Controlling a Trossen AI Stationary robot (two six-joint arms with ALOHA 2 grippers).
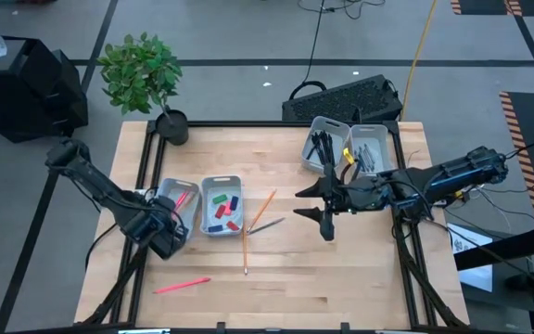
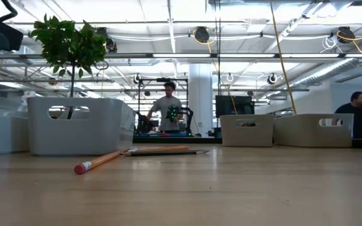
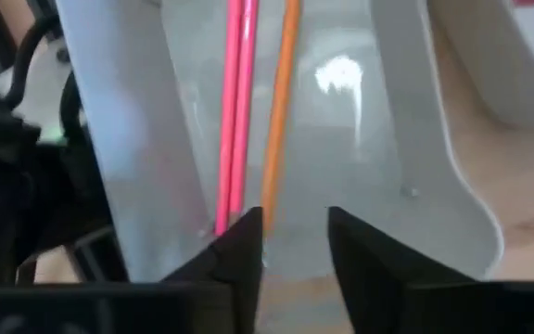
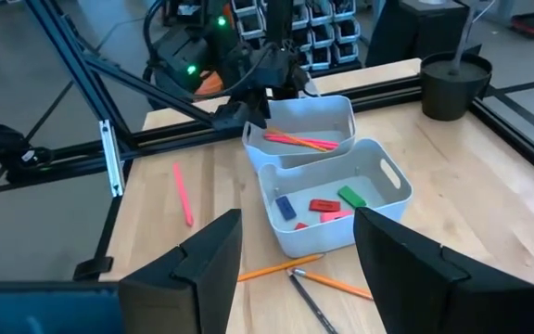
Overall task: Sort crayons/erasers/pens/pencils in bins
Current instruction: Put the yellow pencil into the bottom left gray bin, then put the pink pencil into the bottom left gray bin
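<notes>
My left gripper (image 1: 167, 221) (image 3: 295, 246) is open over the near end of the leftmost bin (image 1: 180, 199), which holds pink and orange pencils (image 3: 239, 111). The bin beside it (image 1: 222, 204) holds red, green and blue erasers (image 4: 327, 202). Two orange pencils (image 1: 261, 208) (image 1: 245, 250) and a dark stick (image 1: 265, 224) lie loose on the table by that bin. A pink pencil (image 1: 182, 286) lies near the front edge. My right gripper (image 1: 307, 204) (image 4: 295, 264) hovers open at mid-table, right of the loose pencils. Black pens fill a far-right bin (image 1: 325, 144).
A second bin (image 1: 371, 148) at the far right holds a few thin sticks. A potted plant (image 1: 142, 79) stands at the far left corner and a black case lies beyond the far edge. Bare wood (image 1: 341, 278) spreads across the near right. People stand in the room behind.
</notes>
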